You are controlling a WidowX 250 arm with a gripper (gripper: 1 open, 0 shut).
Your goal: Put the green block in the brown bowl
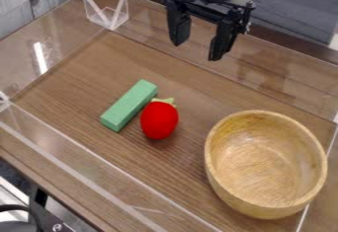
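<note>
Black curved thing (22,216): bottom left corner of the view, well apart from the bowl, cut off by the frame. Looks cable-like, but I can't really tell what it is.
Round light-brown wooden bowl (264,172): big one, sitting upright at the lower right, thick rim, grain showing inside. Nothing in it, so the block's not in there.
Red strawberry-like toy (160,120): left of the bowl, between it and the block. Shiny red, with a bit of green and yellowish stuff at its far end. Right next to the block, can't swear whether they touch.
Light-green rectangular block (128,106): on the bench, further left of the bowl, past the strawberry. Lying flat at a slant, far end leaning toward the bowl's side of the view.
Wooden bench (79,73): brown boards under the bowl and everything else, darker seams running between them.
Clear bracket-ish bits: one (6,96) at the left edge, well apart from the bowl, another (106,12) up beyond it and to the left.
Black robot gripper (203,42): beyond the bowl and a little left of it, well apart from it. Jaws are wide apart, nothing between them.
</note>
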